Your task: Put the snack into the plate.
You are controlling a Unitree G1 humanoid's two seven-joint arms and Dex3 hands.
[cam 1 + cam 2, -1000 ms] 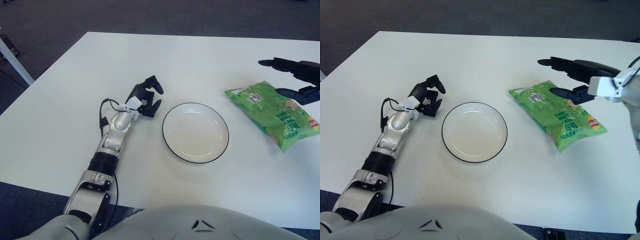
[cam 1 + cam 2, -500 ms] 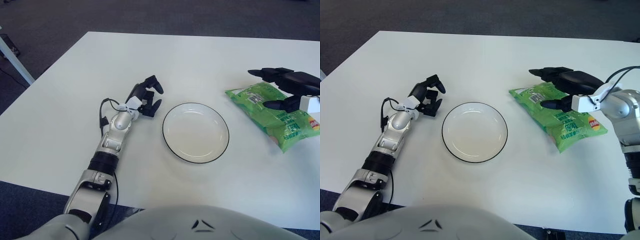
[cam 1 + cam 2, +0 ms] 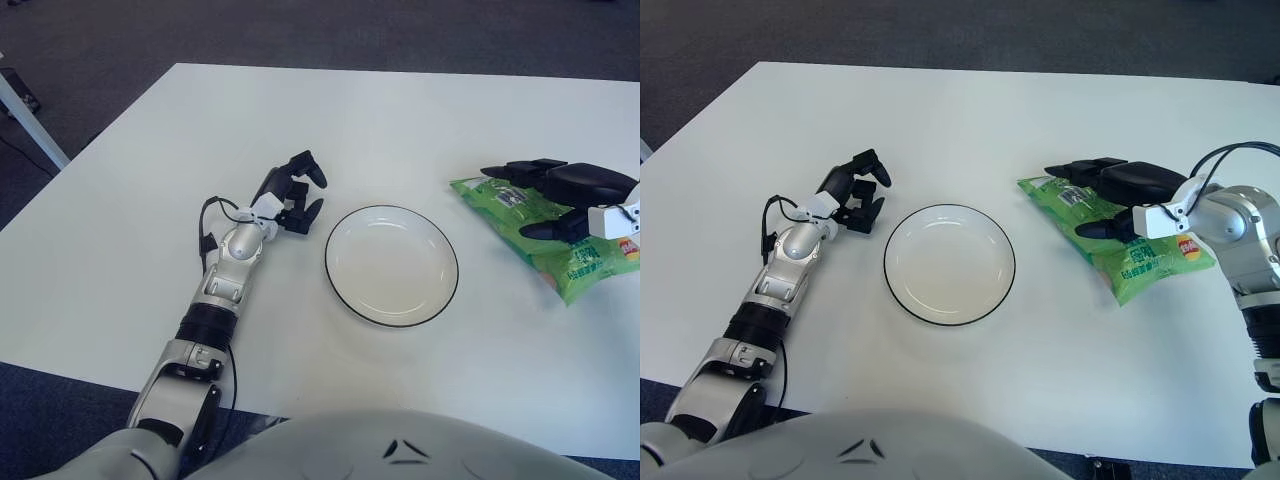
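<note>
Nearest the robot, the plate [image 3: 949,263] sits bare on the white bench [image 3: 970,120], so nothing is delivered yet. Left of it, the left hand [image 3: 854,196] rests parked on the bench, fingers curled around nothing. Farther right, the snack [image 3: 1116,233] lies flat on the bench, well apart from the plate. Over the bag's far left part, the right hand [image 3: 1108,195] has its fingers spread, not clamped. Grasp, lift, carry and release all look left to do.

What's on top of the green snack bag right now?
The right hand is over the snack bag, fingers spread across its left end. The packaging beneath the hand is hidden, and actual contact can't be confirmed.
</note>
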